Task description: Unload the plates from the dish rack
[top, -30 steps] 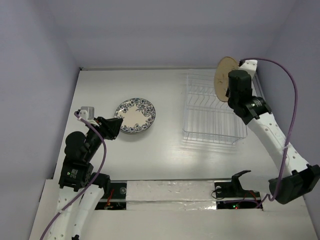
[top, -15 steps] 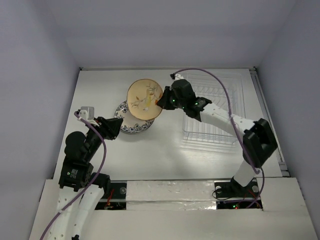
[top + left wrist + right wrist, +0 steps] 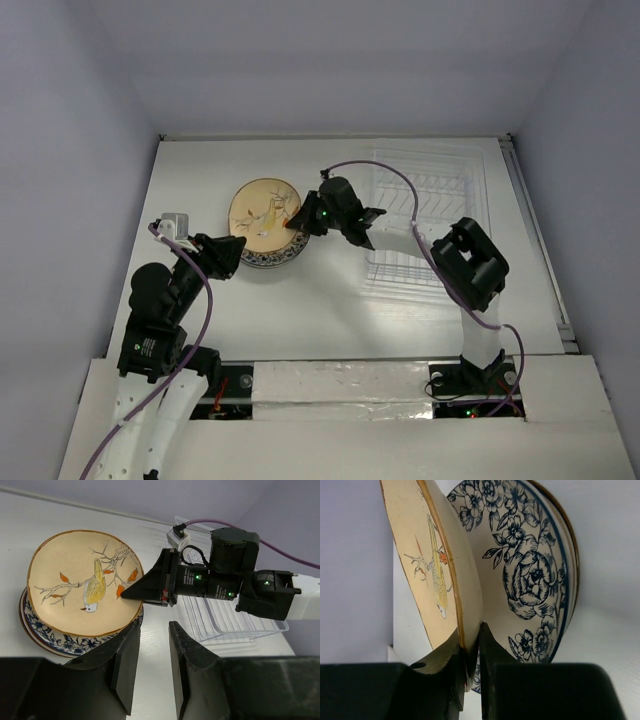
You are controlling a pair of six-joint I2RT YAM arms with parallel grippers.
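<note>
My right gripper (image 3: 292, 222) is shut on the right rim of the tan plate (image 3: 262, 208), which has a painted bird. The plate is tilted a little above the white plate with the blue floral rim (image 3: 262, 260), which tops a stack on the table. In the right wrist view the fingers (image 3: 470, 635) pinch the tan rim (image 3: 415, 545), with the floral plate (image 3: 530, 575) just behind. My left gripper (image 3: 238, 252) is open and empty by the stack's near edge (image 3: 154, 627). The white wire dish rack (image 3: 430, 220) stands to the right with no plates in it.
Rims of other plates show under the floral plate (image 3: 75, 642). The right arm (image 3: 225, 580) lies across the gap between the rack (image 3: 225, 620) and the stack. Purple walls close the table (image 3: 330, 310) at the back and sides.
The right arm carried the tan plate from above the rack at the back right over to the stack on the left and lowered it toward the floral plate. The left arm has not moved.
</note>
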